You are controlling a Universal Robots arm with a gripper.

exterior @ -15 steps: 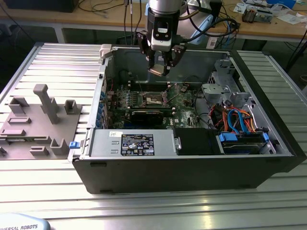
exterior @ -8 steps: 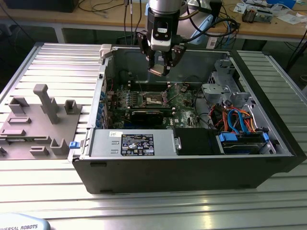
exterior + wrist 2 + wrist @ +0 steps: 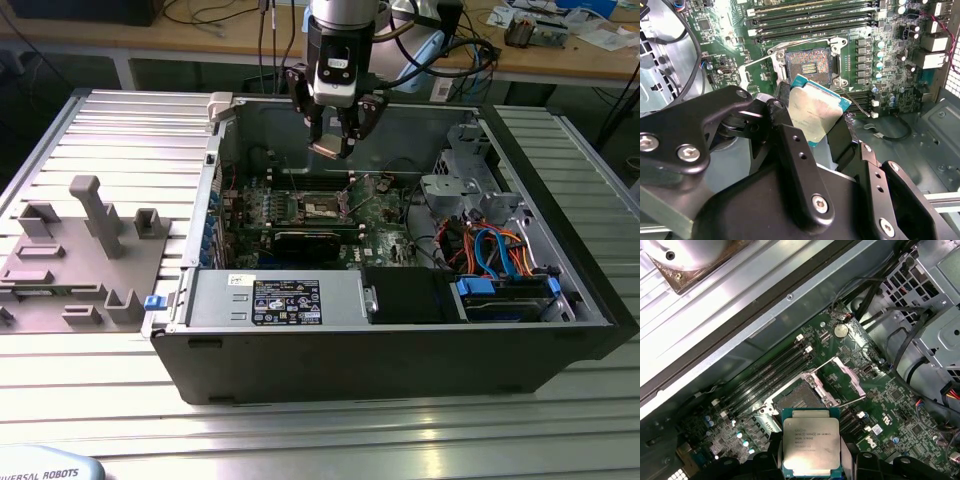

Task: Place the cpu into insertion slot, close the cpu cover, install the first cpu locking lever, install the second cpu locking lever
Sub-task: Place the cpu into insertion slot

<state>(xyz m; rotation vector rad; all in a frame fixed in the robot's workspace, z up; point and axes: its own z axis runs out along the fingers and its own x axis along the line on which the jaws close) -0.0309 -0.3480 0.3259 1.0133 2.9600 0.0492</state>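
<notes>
CPU (image 3: 815,112) is off the board, pinched by two opposite edges between the black fingers (image 3: 790,145) of the gripper (image 3: 812,120). Its silvery lid faces the camera in the first wrist view, and the chip sits tilted in the second wrist view. It is not seated.

The arm hangs over the motherboard end of the open computer case (image 3: 400,350), which lies on its side on the slatted aluminium table (image 3: 300,430).

Insertion slot (image 3: 799,401) lies bare near the middle of the green motherboard (image 3: 890,400), just beside the long memory slots (image 3: 765,380). Its contacts are exposed. The chip is above it and apart from it.

CPU cover (image 3: 849,376) is swung up and stands open at one edge of the socket. A thin wire locking lever (image 3: 825,363) is raised beside it.

A grey fixture block (image 3: 95,215) rests on the table off the case's end, at the exterior view's left.
</notes>
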